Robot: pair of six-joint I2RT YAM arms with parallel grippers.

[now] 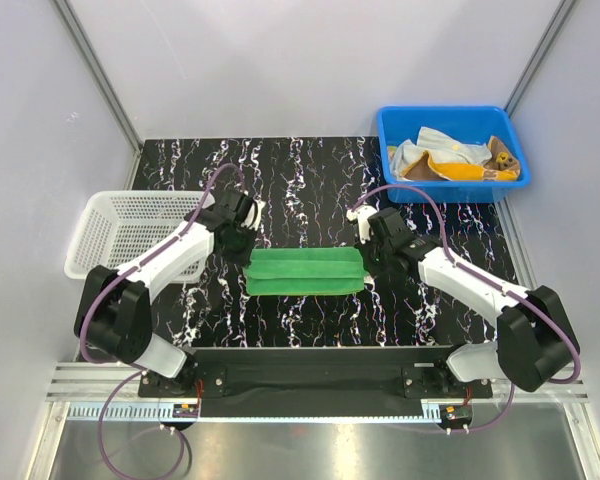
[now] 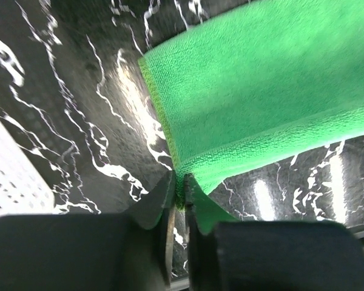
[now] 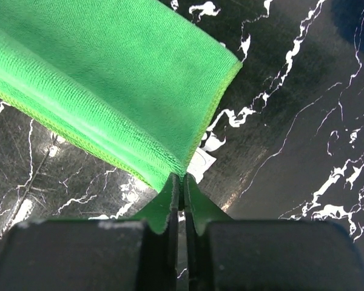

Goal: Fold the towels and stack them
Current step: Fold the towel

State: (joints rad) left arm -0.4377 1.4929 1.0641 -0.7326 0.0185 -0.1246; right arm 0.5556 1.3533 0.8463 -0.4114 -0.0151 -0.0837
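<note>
One green towel (image 1: 304,271), left pincer (image 2: 177,188) and right pincer (image 3: 182,182) each pinching a corner, one blue bin (image 1: 450,190), one basket (image 1: 130,235)

Bright, even light; glare patches on the glossy tabletop (image 2: 79,91).

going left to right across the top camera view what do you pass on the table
white basket → left gripper, shut on the towel's left end → green towel → right gripper, shut on its right end → blue bin, further back
</note>
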